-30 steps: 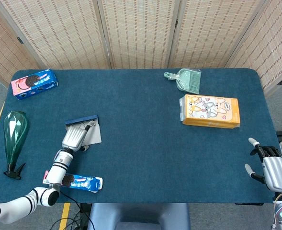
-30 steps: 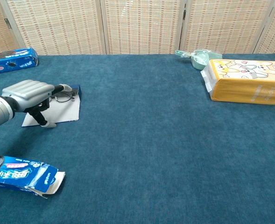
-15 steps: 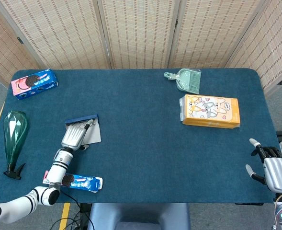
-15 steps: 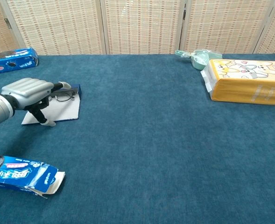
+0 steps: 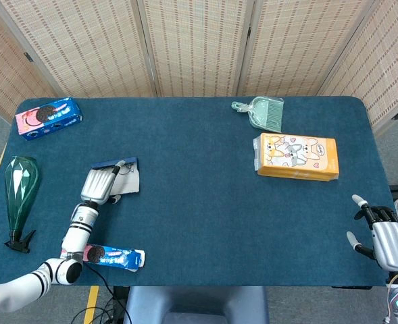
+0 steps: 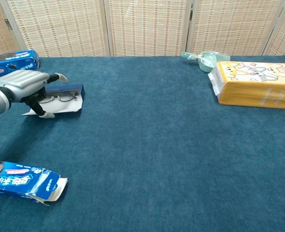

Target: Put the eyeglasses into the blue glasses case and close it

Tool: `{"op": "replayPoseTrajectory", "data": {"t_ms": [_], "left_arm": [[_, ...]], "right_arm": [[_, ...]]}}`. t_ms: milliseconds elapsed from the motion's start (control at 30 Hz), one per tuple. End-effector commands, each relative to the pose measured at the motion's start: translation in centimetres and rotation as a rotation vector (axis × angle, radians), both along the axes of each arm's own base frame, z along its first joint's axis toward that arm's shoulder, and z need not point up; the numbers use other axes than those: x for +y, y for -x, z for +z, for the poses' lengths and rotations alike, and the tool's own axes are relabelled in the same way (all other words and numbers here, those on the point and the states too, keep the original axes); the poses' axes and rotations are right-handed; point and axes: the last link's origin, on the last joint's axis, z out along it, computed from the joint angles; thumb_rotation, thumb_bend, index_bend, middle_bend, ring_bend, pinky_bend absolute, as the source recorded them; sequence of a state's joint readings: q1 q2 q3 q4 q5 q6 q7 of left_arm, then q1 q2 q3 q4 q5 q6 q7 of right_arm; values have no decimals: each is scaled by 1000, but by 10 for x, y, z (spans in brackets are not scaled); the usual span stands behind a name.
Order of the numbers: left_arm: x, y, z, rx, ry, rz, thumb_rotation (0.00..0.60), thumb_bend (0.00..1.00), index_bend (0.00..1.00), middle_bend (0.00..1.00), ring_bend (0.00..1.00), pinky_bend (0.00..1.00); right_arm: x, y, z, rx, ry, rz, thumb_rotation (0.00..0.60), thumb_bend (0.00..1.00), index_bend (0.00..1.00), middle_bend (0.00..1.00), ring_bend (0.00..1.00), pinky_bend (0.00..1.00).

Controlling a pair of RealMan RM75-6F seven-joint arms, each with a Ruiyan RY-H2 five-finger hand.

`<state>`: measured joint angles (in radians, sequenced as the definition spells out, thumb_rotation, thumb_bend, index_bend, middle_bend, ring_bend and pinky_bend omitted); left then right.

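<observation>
Eyeglasses (image 6: 60, 98) lie on the pale lining of the blue glasses case (image 6: 65, 89), which sits open toward the left part of the surface (image 5: 199, 202). Its blue body runs along the far side, and its long axis goes left to right across the scene. In the chest view the frames look to rest inside the case already, just right of the left hand (image 6: 23, 84).

That hand is at the case's left end, its fingers (image 6: 38, 79) spread apart over the case with one tip pointing right along it. Whether they truly clamp the lid or only rest against it, I cannot tell; the thumb below appears to touch the lining's near-left corner.

The right hand (image 5: 386, 241) hangs at the near-right edge, fingers apart and holding nothing, well apart from the case. So the left hand is plainly the nearer one, and the closing falls to it.

As I judge it, the lid must swing from the near side toward the far side, across the case's short axis, with the frames lying clear beneath.
</observation>
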<state>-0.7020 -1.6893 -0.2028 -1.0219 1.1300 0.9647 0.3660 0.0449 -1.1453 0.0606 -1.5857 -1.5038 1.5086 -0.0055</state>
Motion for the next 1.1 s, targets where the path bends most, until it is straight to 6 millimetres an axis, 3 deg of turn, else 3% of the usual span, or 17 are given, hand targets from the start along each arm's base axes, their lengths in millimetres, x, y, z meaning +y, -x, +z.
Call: {"op": "replayPoseTrajectory", "data": {"t_ms": [33, 200, 700, 900, 1100], "left_arm": [[2, -1, 2, -18, -10, -2, 600, 224, 204, 1000, 972, 1000], [3, 0, -1, -25, -9, -13, 600, 241, 381, 1000, 972, 1000], [13, 4, -5, -37, -41, -1, 600, 387, 572, 1000, 979, 1000], [12, 6, -6, -41, -36, -5, 600, 470, 669, 1000, 980, 1000], [2, 6, 1, -78, -24, -16, 600, 500, 691, 1000, 981, 1000]], "right_arm": [[0, 0, 0, -1, 0, -1, 600, 301, 119, 437, 321, 222], [-1, 0, -1, -2, -4, -2, 600, 301, 119, 437, 321, 222], [-3, 2, -2, -2, -7, -6, 600, 301, 119, 437, 324, 231], [-5, 2, -3, -3, -11, -4, 600, 301, 119, 440, 324, 231], [-5, 1, -3, -4, -11, 0, 600, 301, 119, 440, 324, 231]]}}
